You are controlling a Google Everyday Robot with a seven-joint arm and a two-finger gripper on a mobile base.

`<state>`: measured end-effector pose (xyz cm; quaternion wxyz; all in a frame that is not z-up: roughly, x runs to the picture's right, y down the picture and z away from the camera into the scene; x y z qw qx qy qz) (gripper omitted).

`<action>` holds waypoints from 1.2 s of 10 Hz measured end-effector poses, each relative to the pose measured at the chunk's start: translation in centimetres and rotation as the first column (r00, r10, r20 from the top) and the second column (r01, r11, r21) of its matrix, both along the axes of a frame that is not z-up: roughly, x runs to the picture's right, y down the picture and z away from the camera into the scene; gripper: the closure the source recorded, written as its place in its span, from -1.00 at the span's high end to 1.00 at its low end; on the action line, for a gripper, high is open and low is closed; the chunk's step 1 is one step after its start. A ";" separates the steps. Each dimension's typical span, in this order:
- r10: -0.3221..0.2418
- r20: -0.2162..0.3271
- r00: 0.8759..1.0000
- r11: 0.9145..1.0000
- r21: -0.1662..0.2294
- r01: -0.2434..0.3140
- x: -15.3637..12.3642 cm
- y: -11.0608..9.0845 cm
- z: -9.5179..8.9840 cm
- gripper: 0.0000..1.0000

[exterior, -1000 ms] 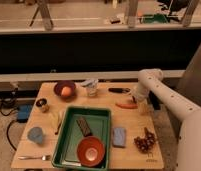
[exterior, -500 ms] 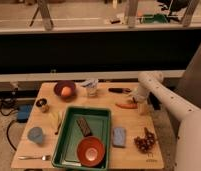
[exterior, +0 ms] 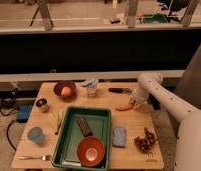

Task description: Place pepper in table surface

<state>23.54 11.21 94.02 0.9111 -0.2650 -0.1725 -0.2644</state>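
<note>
Here you see the small, slender, slightly curved orange-red pepper (exterior: 125, 107) lying on the pale wood tabletop (exterior: 134, 127), right of the green rectangular tray (exterior: 69, 135), the gripper (exterior: 135, 103) at its thick end, grip state unclear.

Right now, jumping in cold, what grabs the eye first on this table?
The green tray dominates the front centre, with a red-orange bowl in its near end. At the right edge of the table surface, the white arm's claw sits down at the right end of the pepper. At the back left, a round orange fruit rests in a dark bowl.
</note>
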 end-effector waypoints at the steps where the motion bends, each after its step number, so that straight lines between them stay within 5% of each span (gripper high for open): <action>1: 0.000 -0.007 1.000 1.000 0.005 0.000 0.1 0.0 -0.2 -0.87; 5: -0.032 -0.004 0.999 0.999 0.011 0.032 -0.4 -1.2 -2.6 -0.96; 12: -0.049 0.004 0.999 0.999 0.013 0.049 -0.8 -1.1 -3.5 0.26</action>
